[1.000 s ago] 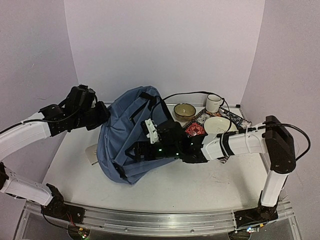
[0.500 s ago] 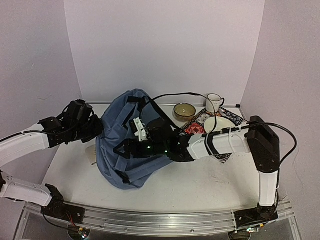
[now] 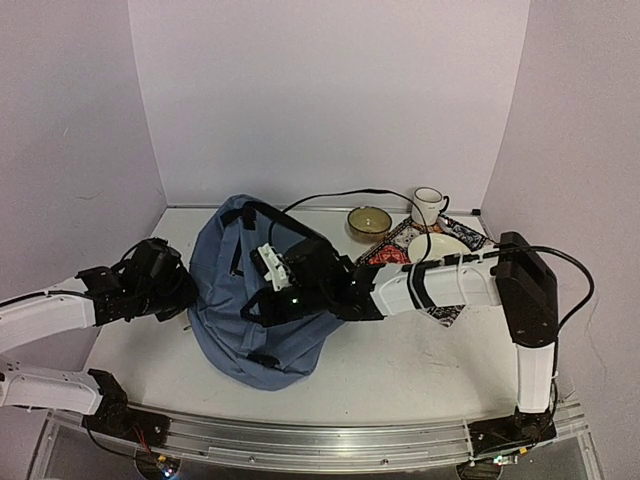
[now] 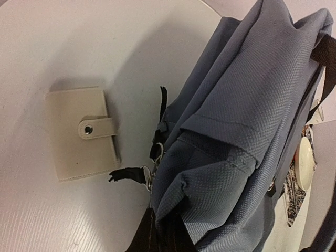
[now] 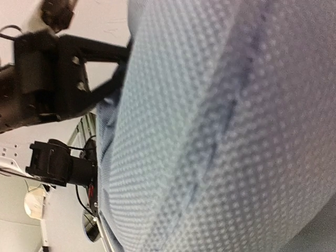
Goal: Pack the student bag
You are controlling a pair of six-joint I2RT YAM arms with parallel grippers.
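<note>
Across the desk's (image 3: 400, 360) middle lies the bag (image 3: 225, 310), its long axis running far to near. The right arm (image 3: 440, 285) lies over it from the right, and its jaws are so close to the fabric that I cannot tell their state. The left jaws sit at the bag's left edge and seem pinched on a fold of it. Just left of the bag, nearer the left arm (image 3: 55, 310), lies a cream wallet (image 4: 79, 134), likely next in.

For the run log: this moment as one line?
left gripper: shut on student bag | right gripper: against bag, state unclear | wallet: on table
</note>
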